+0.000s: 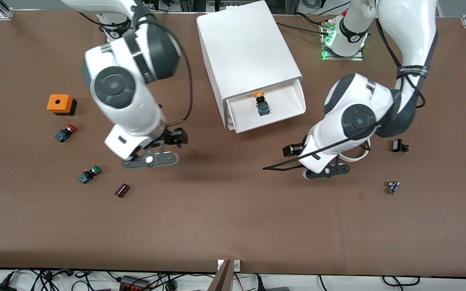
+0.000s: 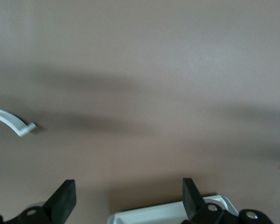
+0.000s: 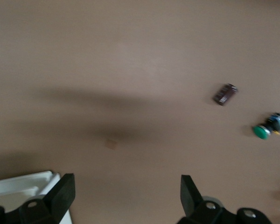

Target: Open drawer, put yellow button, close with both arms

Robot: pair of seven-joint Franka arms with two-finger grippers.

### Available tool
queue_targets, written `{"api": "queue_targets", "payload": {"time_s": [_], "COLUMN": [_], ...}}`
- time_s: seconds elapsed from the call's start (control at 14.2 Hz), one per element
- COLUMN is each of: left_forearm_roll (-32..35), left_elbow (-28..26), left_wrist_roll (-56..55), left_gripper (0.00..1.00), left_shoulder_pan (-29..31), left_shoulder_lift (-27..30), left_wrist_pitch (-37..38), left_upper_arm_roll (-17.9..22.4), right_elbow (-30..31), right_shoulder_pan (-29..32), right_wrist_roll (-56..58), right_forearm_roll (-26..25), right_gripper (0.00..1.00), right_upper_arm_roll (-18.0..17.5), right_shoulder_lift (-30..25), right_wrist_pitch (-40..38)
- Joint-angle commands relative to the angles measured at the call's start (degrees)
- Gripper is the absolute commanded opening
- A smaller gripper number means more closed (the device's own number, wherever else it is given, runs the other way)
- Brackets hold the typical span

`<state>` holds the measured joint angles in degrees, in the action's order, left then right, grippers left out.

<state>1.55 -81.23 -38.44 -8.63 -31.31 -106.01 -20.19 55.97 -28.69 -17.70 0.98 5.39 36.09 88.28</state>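
Note:
The yellow button (image 1: 261,103) lies inside the open drawer (image 1: 287,101) of the white cabinet (image 1: 245,52). My right gripper (image 1: 177,138) hangs open and empty over the bare table, beside the drawer front toward the right arm's end. In the right wrist view it (image 3: 125,193) is wide open, with a drawer corner (image 3: 23,184) at the edge. My left gripper (image 1: 291,150) hangs open and empty over the table, near the drawer's front corner toward the left arm's end. In the left wrist view it (image 2: 128,200) is wide open, with the drawer rim (image 2: 168,212) between the fingers.
An orange box (image 1: 60,104), a red button (image 1: 65,133), a green button (image 1: 90,173) and a small dark part (image 1: 122,190) lie toward the right arm's end. A small black part (image 1: 399,146) and a small blue part (image 1: 392,187) lie toward the left arm's end.

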Motion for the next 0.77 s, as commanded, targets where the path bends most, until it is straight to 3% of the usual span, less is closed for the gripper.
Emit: {"api": "queue_targets", "payload": {"time_s": [0.0, 0.28, 0.56, 0.7], "left_forearm_roll": [0.30, 0.30, 0.30, 0.30], "left_elbow": [-6.82, -12.63, -15.19, -16.94], "left_wrist_roll": [-4.96, -11.39, -12.36, -12.36], "left_gripper": [1.00, 1.00, 1.00, 1.00], "left_shoulder_pan": [0.46, 0.54, 0.55, 0.72], "left_shoulder_lift": [2.83, 4.75, 5.90, 6.52], "left_wrist_pitch": [-3.32, -8.24, -8.25, -8.25], "left_upper_arm_roll": [-3.62, -7.05, -8.99, -10.57], "right_elbow": [0.45, 2.37, 14.40, 15.92], "right_shoulder_pan": [3.90, 4.96, 13.03, 16.72], "right_wrist_roll": [1.61, 1.79, 2.14, 2.49], "right_forearm_roll": [-0.62, -3.43, -0.73, -0.71], "right_gripper": [1.00, 1.00, 1.00, 1.00], "right_upper_arm_roll": [-0.82, 1.81, 1.30, -0.63], "right_shoulder_lift": [-2.51, -3.56, -11.81, -13.67], "right_wrist_pitch": [-4.07, -10.32, -1.11, -0.74]}}
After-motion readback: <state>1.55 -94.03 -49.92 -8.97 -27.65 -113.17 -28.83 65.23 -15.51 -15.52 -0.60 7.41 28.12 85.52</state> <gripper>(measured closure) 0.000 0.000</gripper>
